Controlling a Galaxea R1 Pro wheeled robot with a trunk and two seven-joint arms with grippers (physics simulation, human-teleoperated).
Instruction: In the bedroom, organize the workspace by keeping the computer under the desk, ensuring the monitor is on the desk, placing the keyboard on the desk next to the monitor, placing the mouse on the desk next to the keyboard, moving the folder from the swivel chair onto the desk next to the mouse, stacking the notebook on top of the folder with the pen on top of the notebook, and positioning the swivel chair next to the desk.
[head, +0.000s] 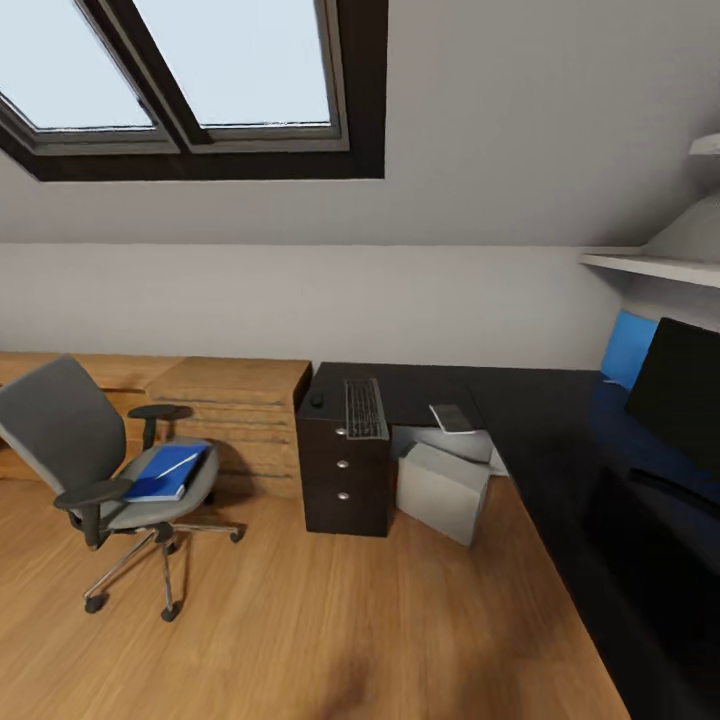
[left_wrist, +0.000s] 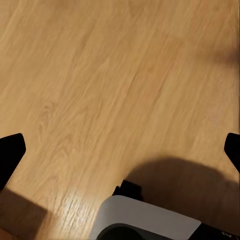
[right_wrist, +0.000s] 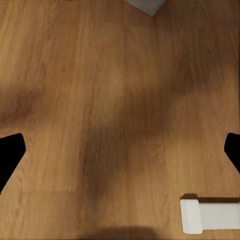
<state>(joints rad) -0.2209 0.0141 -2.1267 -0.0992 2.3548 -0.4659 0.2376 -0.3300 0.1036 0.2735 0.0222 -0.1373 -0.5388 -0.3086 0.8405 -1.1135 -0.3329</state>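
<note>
Done: one keyboard (head: 365, 408) and one mouse (head: 317, 401) on the surface (head: 540, 420), centre frame; one monitor (head: 680, 395) at right.
Left: one folder (head: 165, 475) on the swivel chair (head: 100, 460), lower left; computer (head: 442, 492) beside the drawers.
Pincers: left pincer (left_wrist: 120, 150) and right pincer (right_wrist: 120, 150) spread wide, empty, above floor.

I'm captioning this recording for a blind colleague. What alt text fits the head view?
A grey swivel chair holding a blue folder stands on a wood floor left of a black L-shaped desk. On the desk lie a keyboard and mouse, the monitor at right, with a white computer under it.
</note>
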